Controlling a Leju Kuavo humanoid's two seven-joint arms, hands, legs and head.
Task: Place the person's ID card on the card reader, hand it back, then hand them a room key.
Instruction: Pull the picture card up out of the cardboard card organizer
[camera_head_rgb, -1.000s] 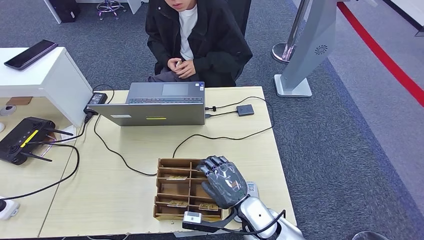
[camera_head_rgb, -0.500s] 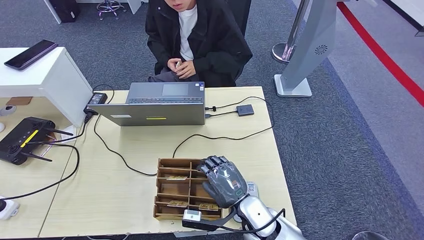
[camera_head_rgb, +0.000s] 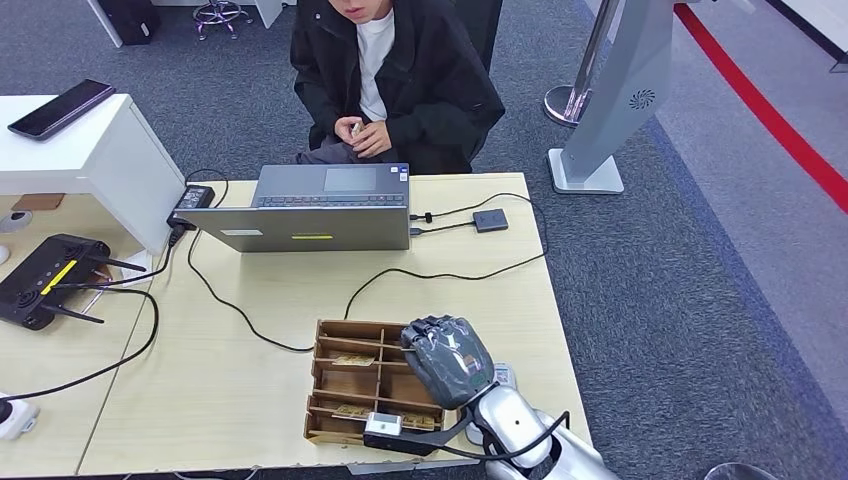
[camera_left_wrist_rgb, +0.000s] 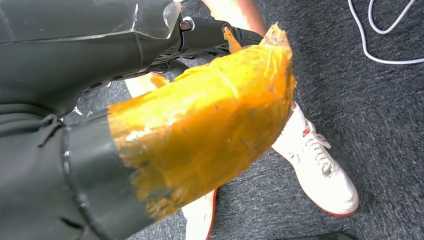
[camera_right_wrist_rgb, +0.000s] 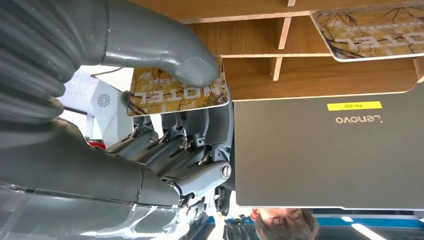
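Pinching a key (camera_right_wrist_rgb: 175, 92) between thumb (camera_right_wrist_rgb: 195, 70) and curled fingers (camera_right_wrist_rgb: 170, 135): pressed flat, thumb pad on the printed face, fingers bunched close together beneath, no gap showing. Belonging to the right hand (camera_head_rgb: 447, 358), closed and knuckles-up over the far right corner of the tray (camera_head_rgb: 345, 380). In the wrist view, key apparently lifted clear of its slot, though hard to say whether an edge touches the wood. More keys lying in other compartments, one (camera_right_wrist_rgb: 370, 30) plain to see. Beyond the tray, across bare desk, the laptop (camera_head_rgb: 320, 205), lid turned toward the robot; to its right, cabled to it, the small dark reader (camera_head_rgb: 490, 220), nothing resting on it. Behind the desk, the person (camera_head_rgb: 395, 70), seated, both hands together around something small and pale (camera_head_rgb: 355, 128), probably the ID, too small to confirm. Judging from that: reading and returning of the ID likely finished, key step under way, pick apparently made. Left to do: raising the key, carrying it over the laptop, offering it toward the person, releasing once taken. Main risk: thin card slipping or twisting in so shallow a pinch. As for the left hand (camera_left_wrist_rgb: 200, 125): hanging low over carpet, wrapped in orange tape, finger state impossible to tell.
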